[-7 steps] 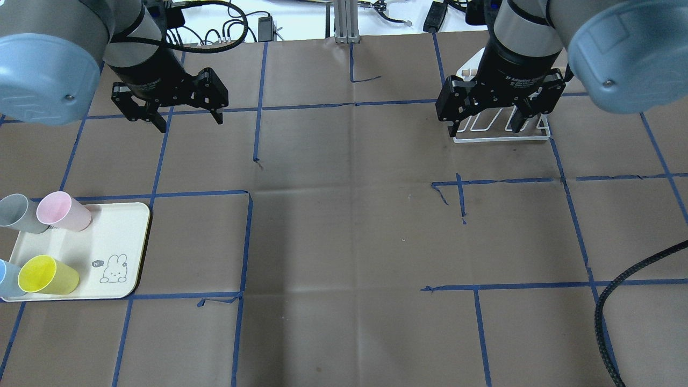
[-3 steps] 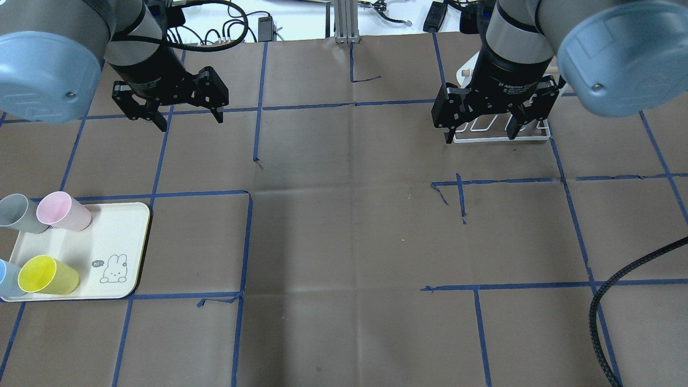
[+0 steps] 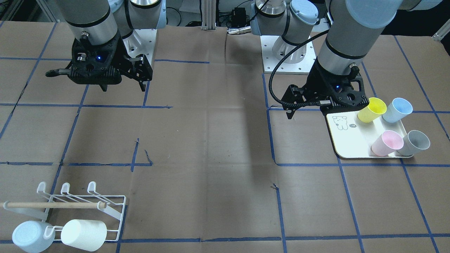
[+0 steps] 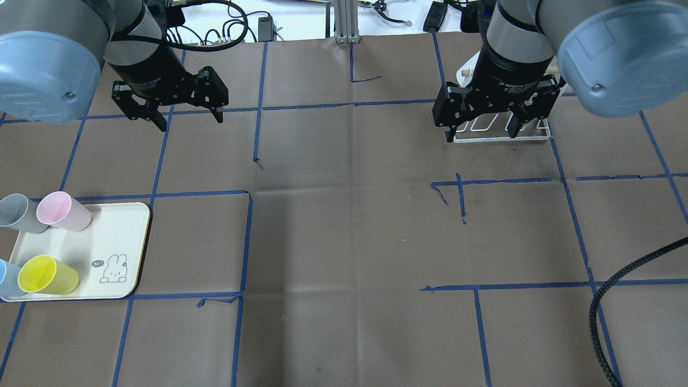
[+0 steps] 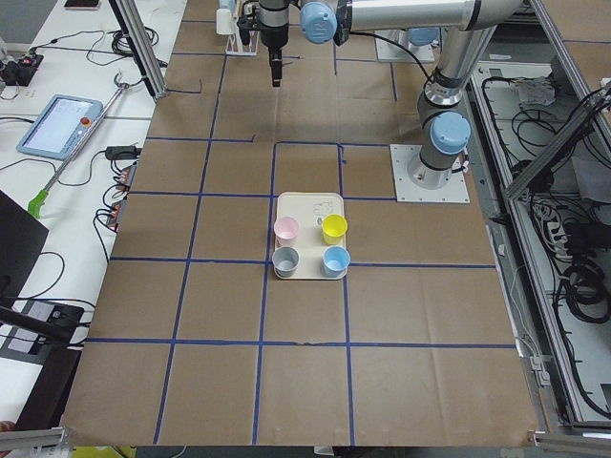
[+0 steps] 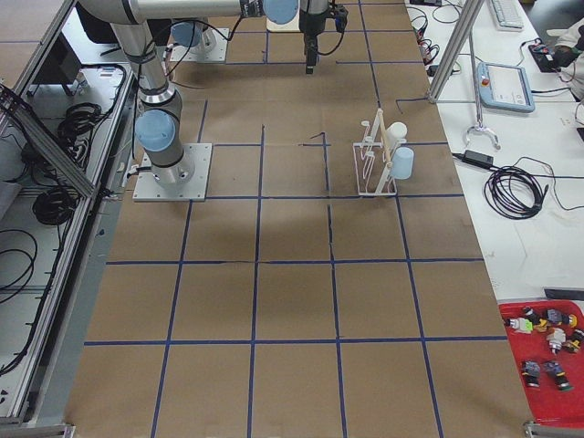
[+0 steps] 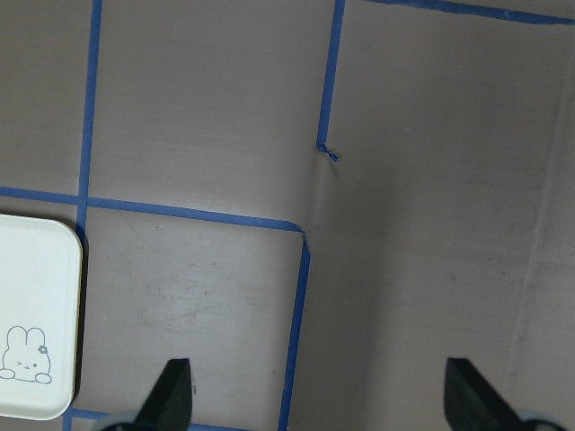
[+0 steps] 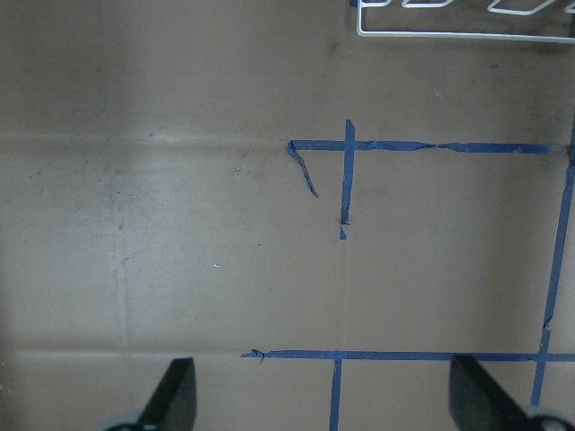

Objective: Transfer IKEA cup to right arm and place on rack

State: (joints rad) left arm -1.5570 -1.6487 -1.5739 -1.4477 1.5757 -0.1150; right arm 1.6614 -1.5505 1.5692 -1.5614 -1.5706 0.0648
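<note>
Four cups lie on a cream tray (image 4: 126, 228) at the table's left: pink (image 4: 62, 210), grey (image 4: 19, 213), yellow (image 4: 47, 275) and blue (image 4: 6, 279). My left gripper (image 4: 188, 115) is open and empty, above the table beyond the tray; in the left wrist view it (image 7: 323, 395) frames bare paper beside the tray's corner (image 7: 36, 296). My right gripper (image 4: 481, 131) is open and empty, in front of the white wire rack (image 4: 500, 138). The rack (image 3: 116, 211) holds a light-blue cup (image 3: 28, 236) and a white cup (image 3: 83, 234) under its wooden dowel (image 3: 52, 205).
Brown paper with blue tape lines covers the table. A black braided cable (image 4: 618, 301) hangs at the near right. The arm bases (image 3: 288, 56) stand at the robot's side. Cables and a metal post (image 4: 344, 21) lie beyond the far edge.
My right gripper has hardly moved and is still over the rack's front edge. The left gripper and the cups have not moved.
</note>
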